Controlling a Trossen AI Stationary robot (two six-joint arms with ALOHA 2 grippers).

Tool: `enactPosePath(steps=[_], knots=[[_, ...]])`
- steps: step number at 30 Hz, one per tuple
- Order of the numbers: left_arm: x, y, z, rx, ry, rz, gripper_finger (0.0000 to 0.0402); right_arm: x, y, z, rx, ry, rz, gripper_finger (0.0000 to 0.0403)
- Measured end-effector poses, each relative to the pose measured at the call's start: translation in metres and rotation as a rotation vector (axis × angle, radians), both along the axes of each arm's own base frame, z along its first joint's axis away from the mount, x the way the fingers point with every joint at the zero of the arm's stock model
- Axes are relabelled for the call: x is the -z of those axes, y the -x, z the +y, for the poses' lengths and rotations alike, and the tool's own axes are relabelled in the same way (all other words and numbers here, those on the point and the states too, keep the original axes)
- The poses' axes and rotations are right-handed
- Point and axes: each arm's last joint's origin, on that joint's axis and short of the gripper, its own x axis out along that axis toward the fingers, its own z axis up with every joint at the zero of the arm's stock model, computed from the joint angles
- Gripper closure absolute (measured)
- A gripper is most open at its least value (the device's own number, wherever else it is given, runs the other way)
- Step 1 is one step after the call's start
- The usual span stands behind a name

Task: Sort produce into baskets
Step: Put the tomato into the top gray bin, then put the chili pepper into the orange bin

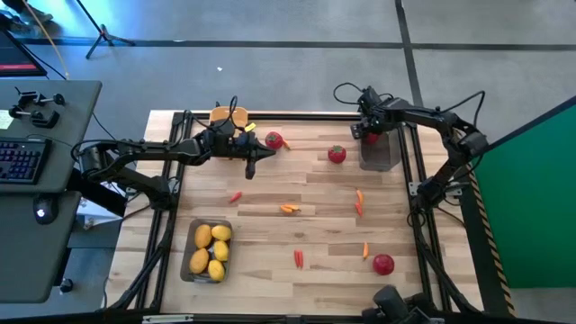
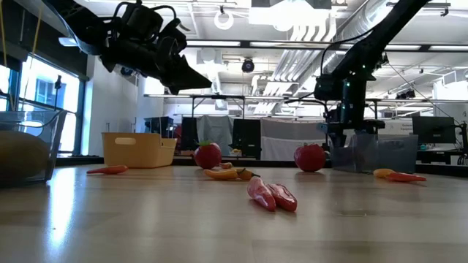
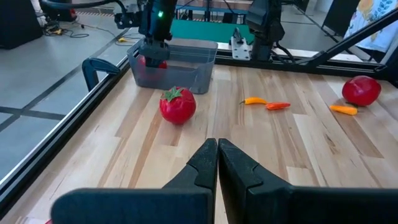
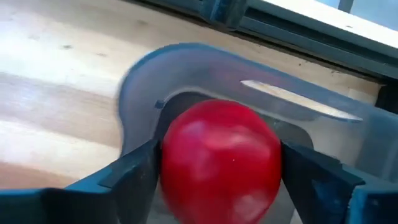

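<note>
My right gripper point(image 1: 371, 135) is opening around a round red fruit point(image 4: 221, 155) in the far end of a dark grey see-through tray point(image 1: 379, 155) at the table's far right. My left gripper point(image 1: 250, 169) is shut and empty, above the table just left of the middle, near the yellow-orange basket point(image 1: 228, 117). Two red fruits point(image 1: 274, 139) point(image 1: 337, 154) rest on the table between the arms, and a third point(image 1: 383, 264) lies near the front right. A second grey tray point(image 1: 209, 250) at the front left holds several yellow lemons point(image 1: 216, 243). My right gripper is releasing the red fruit from between its two fingers point(image 4: 134, 171). The fingers come from above, pointing down. The fruit is low down, inside the grey tray.
Thin orange-red peppers lie scattered on the wood: one point(image 1: 235, 196) near the left, one point(image 1: 289, 209) in the middle, one point(image 1: 359, 200) right of middle, two point(image 1: 298, 259) point(image 1: 365, 250) near the front. A black frame rail point(image 1: 405, 180) borders the table.
</note>
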Motion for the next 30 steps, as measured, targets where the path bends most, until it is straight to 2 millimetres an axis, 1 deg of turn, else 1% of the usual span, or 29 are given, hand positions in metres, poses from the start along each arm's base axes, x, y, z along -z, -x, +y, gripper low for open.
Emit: enactPosePath(steps=[4,11,13,15,18,20,22,24,26,28,30], knots=[[0.001,0.000,0.000,0.003,-0.002,0.014,0.0401,-0.016,-0.010,0.000,-0.030,0.002,0.004,0.0088],[0.002,0.001,0.000,0.007,-0.012,0.025,0.0401,-0.055,-0.029,-0.002,-0.090,0.061,0.036,0.0086],[0.003,0.001,0.000,0.008,-0.009,0.034,0.0401,-0.065,-0.035,0.000,-0.112,0.066,0.036,0.0088],[0.004,0.002,-0.001,0.008,-0.002,0.048,0.0401,-0.074,-0.042,0.008,-0.145,0.080,0.029,0.0101],[0.007,0.002,-0.001,0.008,0.009,0.070,0.0401,-0.092,-0.056,0.028,-0.236,0.125,-0.026,0.0143],[0.008,0.003,-0.001,0.008,0.018,0.087,0.0401,-0.103,-0.064,0.044,-0.301,0.158,-0.073,0.0183],[0.010,0.003,-0.003,0.019,0.029,0.105,0.0401,-0.109,-0.070,0.060,-0.364,0.190,-0.117,0.0228],[0.012,0.004,-0.006,0.061,0.042,0.123,0.0401,-0.106,-0.077,0.075,-0.442,0.195,-0.169,0.0274],[0.014,0.003,-0.011,0.120,0.055,0.141,0.0401,-0.097,-0.085,0.091,-0.530,0.200,-0.218,0.0317],[0.016,0.002,-0.016,0.168,0.070,0.150,0.0401,-0.085,-0.092,0.105,-0.593,0.215,-0.257,0.0351],[0.017,0.001,-0.023,0.196,0.069,0.163,0.0402,-0.072,-0.100,0.117,-0.645,0.239,-0.299,0.0374]])
